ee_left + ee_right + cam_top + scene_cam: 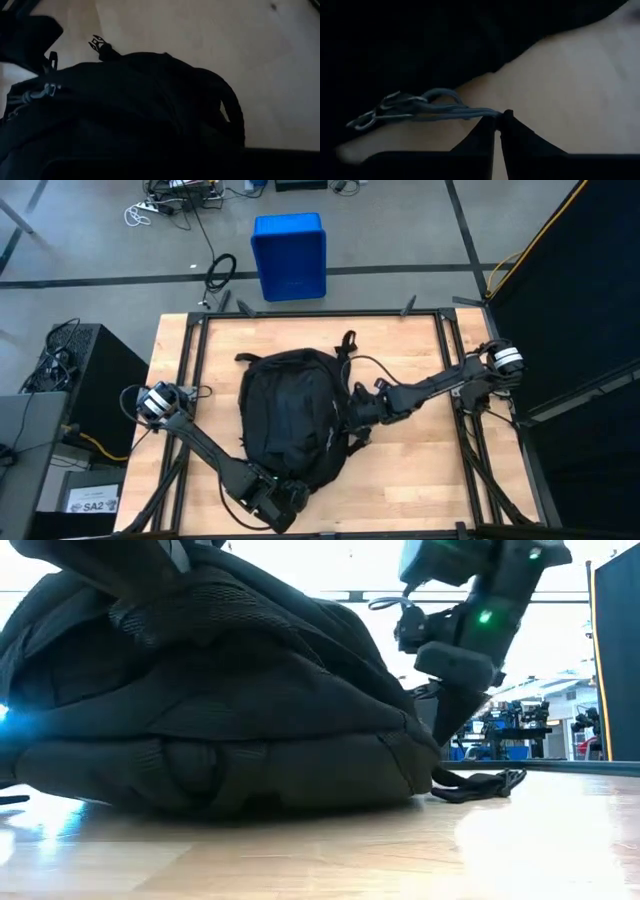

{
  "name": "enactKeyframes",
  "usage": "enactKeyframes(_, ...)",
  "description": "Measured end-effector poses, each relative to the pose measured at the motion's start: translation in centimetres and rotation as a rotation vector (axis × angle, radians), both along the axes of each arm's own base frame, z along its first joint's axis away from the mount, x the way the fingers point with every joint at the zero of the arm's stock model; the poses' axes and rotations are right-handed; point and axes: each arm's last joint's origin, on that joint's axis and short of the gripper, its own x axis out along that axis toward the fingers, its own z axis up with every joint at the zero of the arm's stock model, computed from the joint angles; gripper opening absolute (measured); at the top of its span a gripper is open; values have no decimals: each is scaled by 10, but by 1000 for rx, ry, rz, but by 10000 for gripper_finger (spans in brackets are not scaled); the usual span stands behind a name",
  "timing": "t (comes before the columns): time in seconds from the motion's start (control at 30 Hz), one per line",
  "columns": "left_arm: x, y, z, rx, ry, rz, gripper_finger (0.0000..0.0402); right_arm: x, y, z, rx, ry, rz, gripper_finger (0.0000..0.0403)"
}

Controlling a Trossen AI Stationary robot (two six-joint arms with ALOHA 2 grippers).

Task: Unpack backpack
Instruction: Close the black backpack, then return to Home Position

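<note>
A label reading "SA2" (93, 503) was seen left of the surface (420, 470). The backpack (290, 415) lay at the surface's middle. The right pincer (497, 125) was closed on a grey zip cord (435, 107) at the backpack's right side; the left pincer (285, 498) was shut at its near end.

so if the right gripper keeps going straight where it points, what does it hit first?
Most likely the backpack. The right gripper is shut on a grey zip cord leading to it; depth is unclear.
</note>
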Motion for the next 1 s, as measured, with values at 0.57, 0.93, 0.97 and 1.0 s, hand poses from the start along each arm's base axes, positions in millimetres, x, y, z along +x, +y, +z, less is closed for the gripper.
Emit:
enactKeyframes(0.57, 10, 29, 4, 20, 103, 105, 191, 1, 28, -1, 193, 41, 367, 199)
enactKeyframes(0.93, -23, 47, 103, 80, -229, 254, 220, -13, 53, 41, -120, -191, 381, 193)
enactKeyframes(0.97, -32, 55, 113, 46, -261, 258, 211, -14, 57, 50, -154, -236, 414, 183)
enactKeyframes(1.0, -40, 62, 119, 4, -295, 265, 199, -15, 60, 60, -173, -284, 464, 171)
